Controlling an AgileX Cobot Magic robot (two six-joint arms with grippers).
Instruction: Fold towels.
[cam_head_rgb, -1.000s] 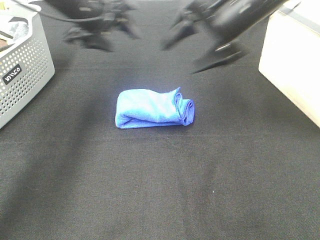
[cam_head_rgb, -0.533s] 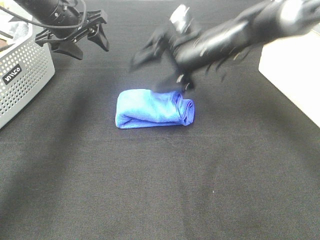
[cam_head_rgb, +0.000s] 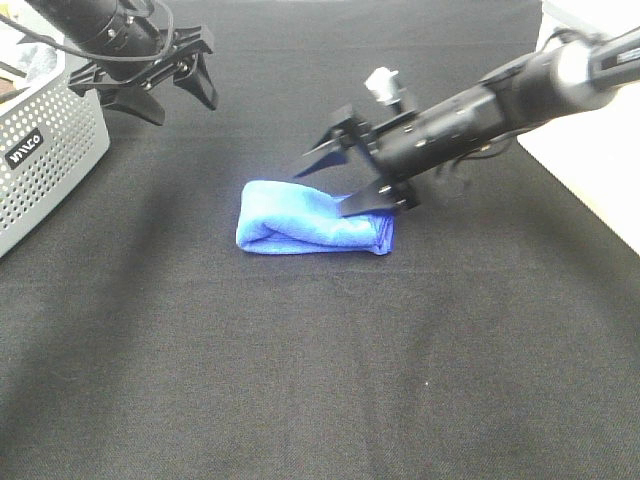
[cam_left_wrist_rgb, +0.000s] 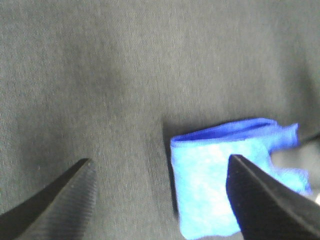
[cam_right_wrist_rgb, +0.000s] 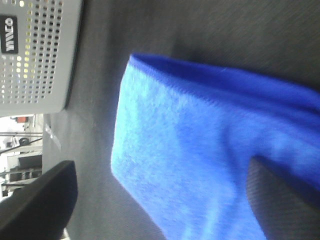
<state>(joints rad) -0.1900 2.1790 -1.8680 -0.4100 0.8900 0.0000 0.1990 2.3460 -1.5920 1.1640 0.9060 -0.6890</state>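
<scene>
The bright blue towel (cam_head_rgb: 300, 222) lies folded into a thick bundle in the middle of the black table. My right gripper (cam_head_rgb: 322, 191) reaches in from the right and stands open over the towel's right half. Its near fingertip rests on the bundle's top and the far one hangs just beyond the back edge. In the right wrist view the towel (cam_right_wrist_rgb: 190, 150) fills the gap between the gripper's (cam_right_wrist_rgb: 160, 165) two dark fingers. My left gripper (cam_head_rgb: 180, 100) hovers open at the back left, well away from the towel. The left wrist view shows the gripper's (cam_left_wrist_rgb: 160, 160) empty fingers above the table, with the towel (cam_left_wrist_rgb: 220, 190) lying beyond them.
A grey perforated basket (cam_head_rgb: 45, 150) stands at the left edge, also in the right wrist view (cam_right_wrist_rgb: 40, 50). A white box (cam_head_rgb: 590, 130) sits at the right edge. Black cloth (cam_head_rgb: 320, 380) covers the table.
My right arm has swung down and left from the back onto the towel, whose raised right end now lies flatter. The left arm moved to the back left and has held still since.
</scene>
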